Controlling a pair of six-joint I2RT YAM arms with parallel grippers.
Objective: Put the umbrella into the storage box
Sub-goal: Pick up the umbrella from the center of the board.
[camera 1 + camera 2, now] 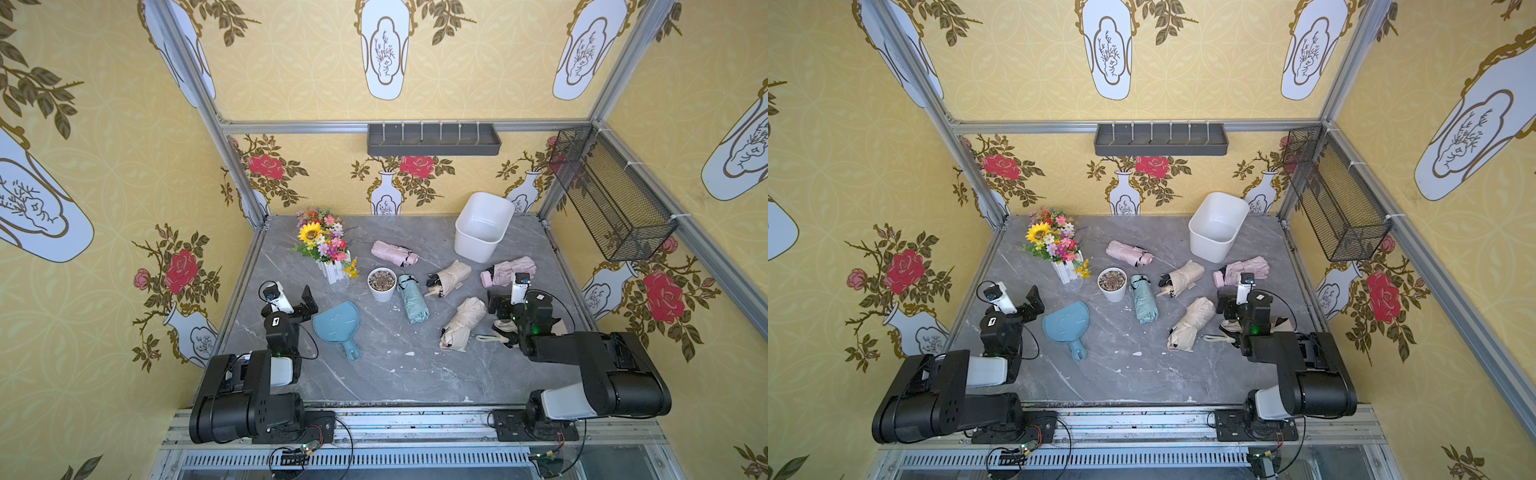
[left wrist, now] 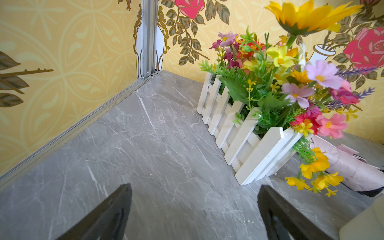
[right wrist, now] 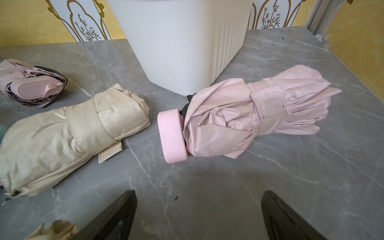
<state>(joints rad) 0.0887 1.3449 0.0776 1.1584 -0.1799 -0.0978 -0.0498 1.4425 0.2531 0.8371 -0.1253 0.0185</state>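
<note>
The white storage box (image 1: 473,249) (image 1: 1210,249) (image 3: 182,52) stands empty and upright at the back right of the grey table. Several folded umbrellas lie loose in front of it. A pink umbrella (image 1: 509,270) (image 3: 259,112) lies closest to it, with a beige one (image 1: 451,276) (image 3: 62,128), a teal one (image 1: 412,298), another pink one (image 1: 395,252) and another beige one (image 1: 463,322) nearby. My right gripper (image 1: 509,297) (image 3: 198,193) is open and empty, a short way in front of the pink umbrella's handle. My left gripper (image 1: 305,305) (image 2: 194,187) is open over bare table at the left.
A white fence planter of flowers (image 1: 328,245) (image 2: 249,128), a white pot of pebbles (image 1: 382,282) and a blue dustpan sit centre-left. A dark grey slotted tray (image 1: 432,139) hangs on the back wall. A black wire basket (image 1: 611,195) hangs on the right wall.
</note>
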